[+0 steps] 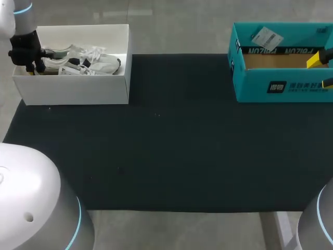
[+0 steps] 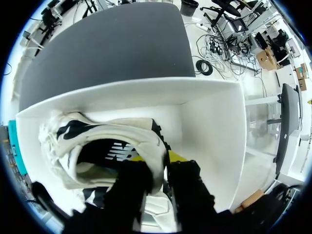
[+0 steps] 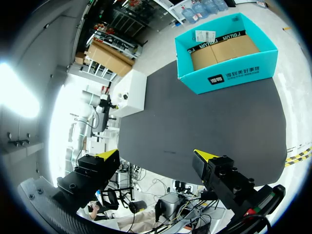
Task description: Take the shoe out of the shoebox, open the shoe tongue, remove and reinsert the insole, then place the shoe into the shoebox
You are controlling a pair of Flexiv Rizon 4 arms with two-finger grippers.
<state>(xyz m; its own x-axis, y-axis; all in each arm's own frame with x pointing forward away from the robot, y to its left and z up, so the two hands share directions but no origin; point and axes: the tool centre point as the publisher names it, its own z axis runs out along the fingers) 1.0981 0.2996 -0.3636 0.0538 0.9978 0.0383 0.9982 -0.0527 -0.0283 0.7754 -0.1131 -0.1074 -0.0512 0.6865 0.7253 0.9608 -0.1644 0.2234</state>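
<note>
Left gripper pinches the shoe by its heel, inside the shoebox

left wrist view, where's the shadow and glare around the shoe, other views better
Left wrist view: inside the shoe is shadowed, the white box wall bright, the left gripper a dark blur. Head view: even light. Right wrist view: mat evenly lit, glare beyond it.

You have a white shoebox, a white-and-grey shoe with black trim, a black mat, a teal box with white print and a brown inside, and 2 yellow fingertips on the right gripper.
</note>
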